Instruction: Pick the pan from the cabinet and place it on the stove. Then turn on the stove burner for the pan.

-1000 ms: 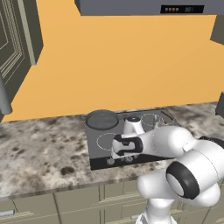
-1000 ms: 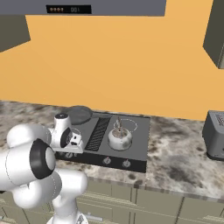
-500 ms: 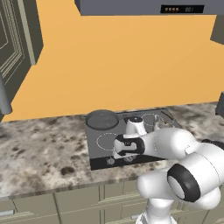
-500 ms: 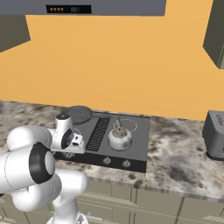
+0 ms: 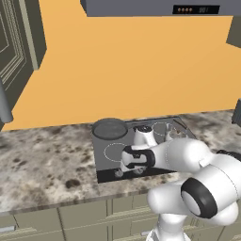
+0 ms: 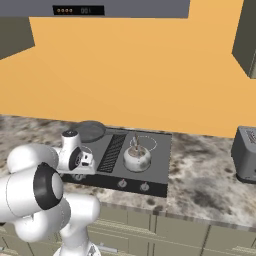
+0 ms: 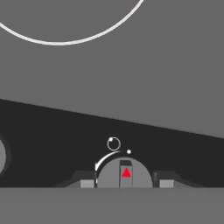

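**Fingers open around a stove knob, pan on the rear burner**

We see our gripper [image 7: 125, 183] open around a round grey knob [image 7: 124, 173] at the 6 o'clock edge of the hand view, one fingertip [image 7: 87, 183] just clear of each side of it. The knob carries a red triangle marker, with a small white ring symbol and a curved white arc printed just above it at 12 o'clock. A thin white burner ring [image 7: 65, 37] curves across the grey glass toward 11 o'clock.

From the left base view, the gripper [image 5: 128, 168] sits low at the front strip of the stove [image 5: 106, 162]; its fingers are too small there to read. The pan [image 5: 109, 128] rests on the rear left burner, at about 11 o'clock from the hand.

The right base view adds a silver kettle [image 6: 136, 157] on the cooktop's right half, a ribbed middle grille [image 6: 114, 149], two more knobs along the front edge, and a toaster [image 6: 245, 160] at 3 o'clock on the speckled counter [image 6: 205, 185]. The pan [image 6: 89, 131] shows there too.
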Controlling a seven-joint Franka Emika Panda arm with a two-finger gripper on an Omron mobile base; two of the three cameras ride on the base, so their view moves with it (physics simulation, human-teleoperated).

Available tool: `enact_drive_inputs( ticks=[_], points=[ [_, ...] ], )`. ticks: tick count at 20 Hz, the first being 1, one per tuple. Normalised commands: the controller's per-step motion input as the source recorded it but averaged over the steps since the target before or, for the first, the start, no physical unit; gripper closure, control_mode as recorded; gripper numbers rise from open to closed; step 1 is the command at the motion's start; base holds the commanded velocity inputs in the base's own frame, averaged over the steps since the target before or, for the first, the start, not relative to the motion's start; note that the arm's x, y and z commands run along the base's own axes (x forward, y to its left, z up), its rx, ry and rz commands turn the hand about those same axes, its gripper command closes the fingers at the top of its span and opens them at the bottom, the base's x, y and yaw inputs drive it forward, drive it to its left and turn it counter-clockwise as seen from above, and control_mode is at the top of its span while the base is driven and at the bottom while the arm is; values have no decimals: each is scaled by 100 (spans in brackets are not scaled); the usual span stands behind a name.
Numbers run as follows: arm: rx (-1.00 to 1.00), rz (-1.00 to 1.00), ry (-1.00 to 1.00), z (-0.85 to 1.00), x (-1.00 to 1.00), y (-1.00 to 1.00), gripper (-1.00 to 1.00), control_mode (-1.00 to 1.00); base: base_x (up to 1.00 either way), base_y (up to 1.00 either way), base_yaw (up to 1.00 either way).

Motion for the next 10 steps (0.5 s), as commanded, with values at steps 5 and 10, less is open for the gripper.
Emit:
enact_drive_inputs(
  ticks=[5,10],
  points=[
    [0,14,-15,-25,-35,0,100,-100,0,0,0],
    [0,17,-14,-27,-34,0,100,-100,0,0,0]
  ],
)
